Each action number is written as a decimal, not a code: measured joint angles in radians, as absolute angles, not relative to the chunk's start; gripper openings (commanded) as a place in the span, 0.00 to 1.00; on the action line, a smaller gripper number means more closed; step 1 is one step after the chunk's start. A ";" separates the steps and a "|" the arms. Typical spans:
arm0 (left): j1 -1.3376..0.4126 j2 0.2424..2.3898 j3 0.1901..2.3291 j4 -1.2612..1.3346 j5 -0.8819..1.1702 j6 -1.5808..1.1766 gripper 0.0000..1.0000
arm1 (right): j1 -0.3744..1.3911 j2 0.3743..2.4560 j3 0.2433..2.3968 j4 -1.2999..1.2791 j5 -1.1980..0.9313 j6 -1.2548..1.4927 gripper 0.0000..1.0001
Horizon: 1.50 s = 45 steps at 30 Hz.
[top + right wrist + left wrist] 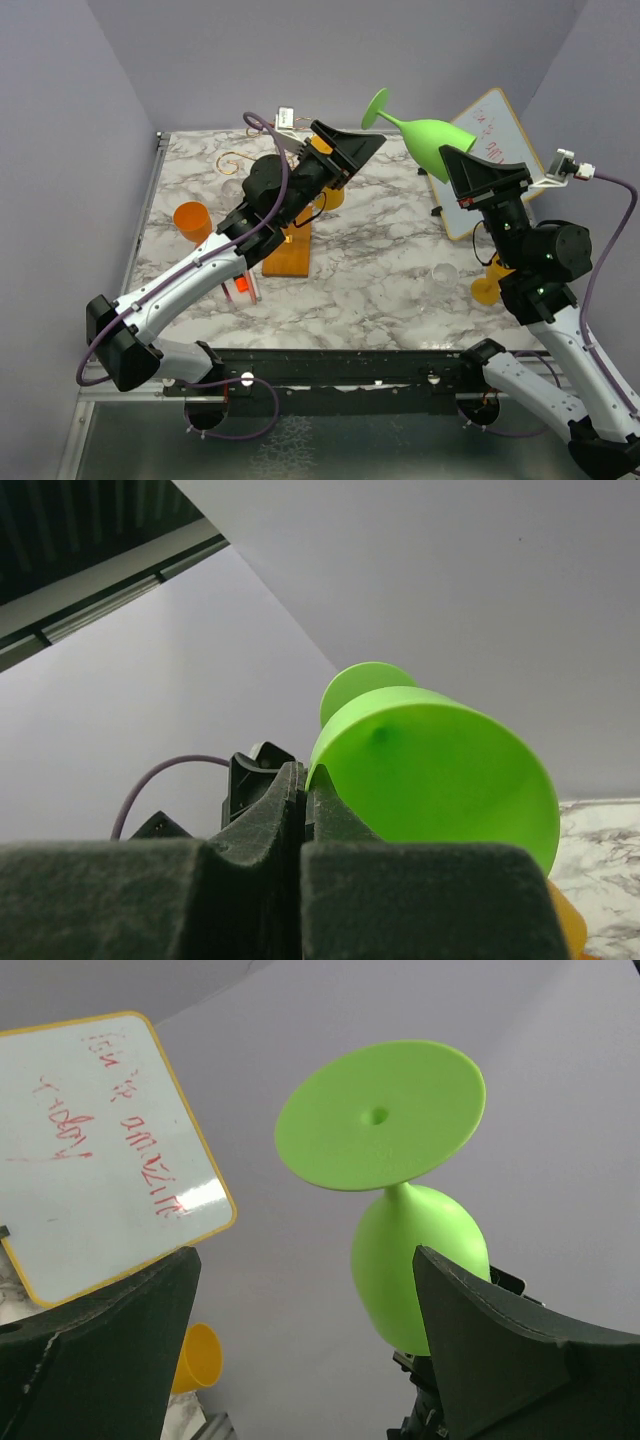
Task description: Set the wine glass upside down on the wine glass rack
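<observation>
The green wine glass [428,138] hangs tilted in the air over the back of the table, its foot [380,1115] pointing up and left. My right gripper [455,165] is shut on the bowl's rim [440,770], with one finger inside and one outside. My left gripper [355,148] is open and empty, raised just left of the glass's foot and facing it; the foot shows between its fingers [510,1350]. The gold wire rack's wooden base [285,257] sits under my left arm. Gold curls [235,160] show behind the arm; the rest is hidden.
A whiteboard [495,130] leans at the back right. An orange cup [192,222] stands at the left. A clear glass [443,273] and a yellow-orange glass [487,288] sit by the right arm. A small red item [240,288] lies near the rack base.
</observation>
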<state>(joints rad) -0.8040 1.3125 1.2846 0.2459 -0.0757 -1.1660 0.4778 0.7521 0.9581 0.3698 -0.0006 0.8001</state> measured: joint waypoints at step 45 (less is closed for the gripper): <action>-0.862 1.530 1.496 0.394 -0.220 -1.229 0.00 | 0.476 0.749 0.865 0.426 0.001 0.957 0.45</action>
